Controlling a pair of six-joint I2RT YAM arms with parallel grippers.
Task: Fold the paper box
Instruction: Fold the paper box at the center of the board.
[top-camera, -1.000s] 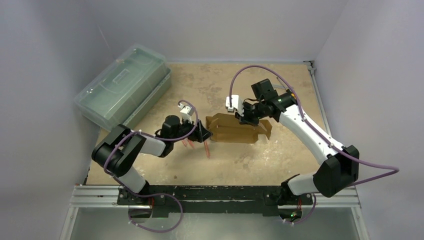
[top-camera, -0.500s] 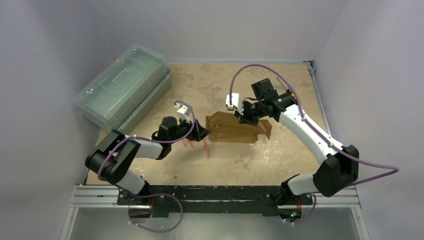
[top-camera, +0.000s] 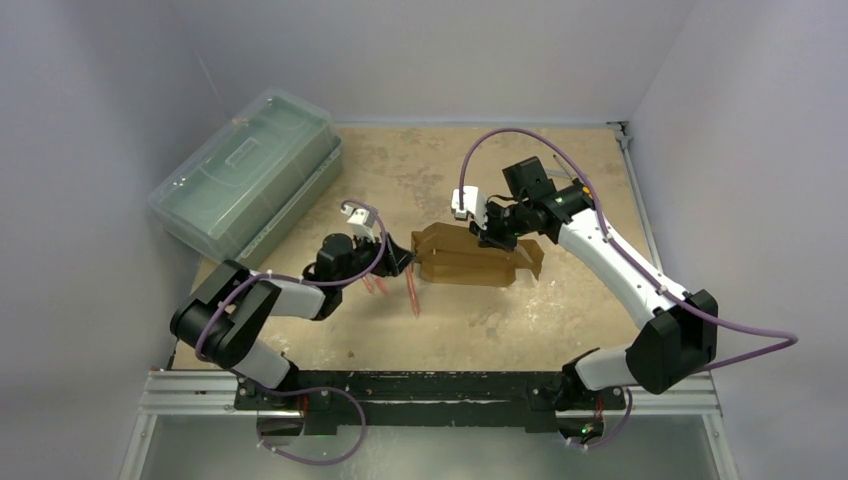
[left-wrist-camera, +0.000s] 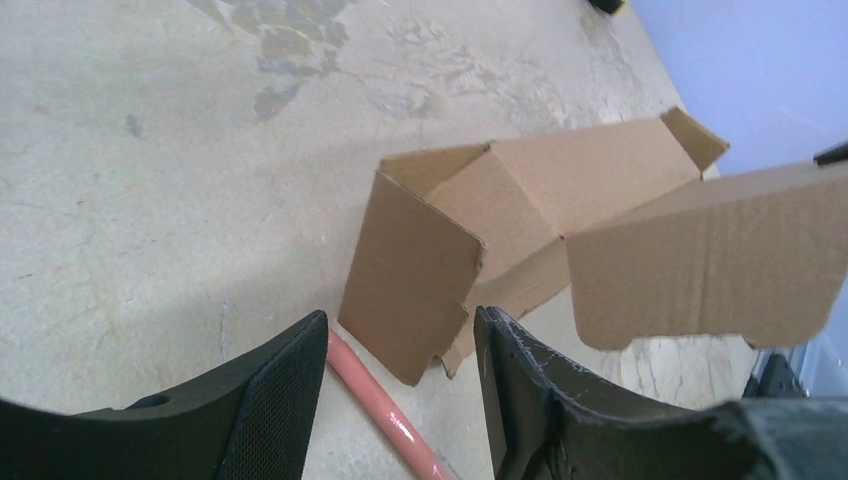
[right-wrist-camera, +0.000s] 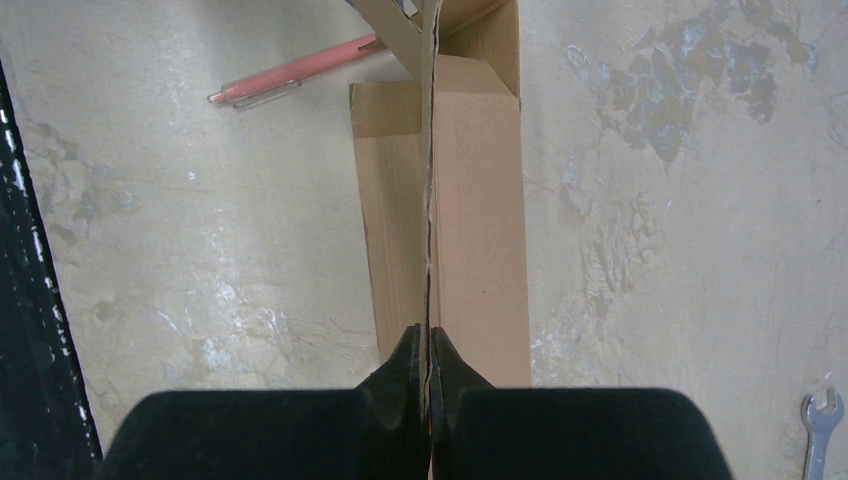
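Left hand (left-wrist-camera: 400, 318), fingers spread, sits low over the surface (left-wrist-camera: 150, 150) at the left end of the paper box (left-wrist-camera: 560, 190). The end flap (left-wrist-camera: 405, 280) stands just ahead, in line with the gap. The box's long axis runs rightward, where the right hand (right-wrist-camera: 428, 340) pinches the raised rear wall.

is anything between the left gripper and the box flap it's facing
Nothing blocks it: the paper box end flap stands right before the open left gripper. A pink pen lies on the table near the flap, below the jaws.
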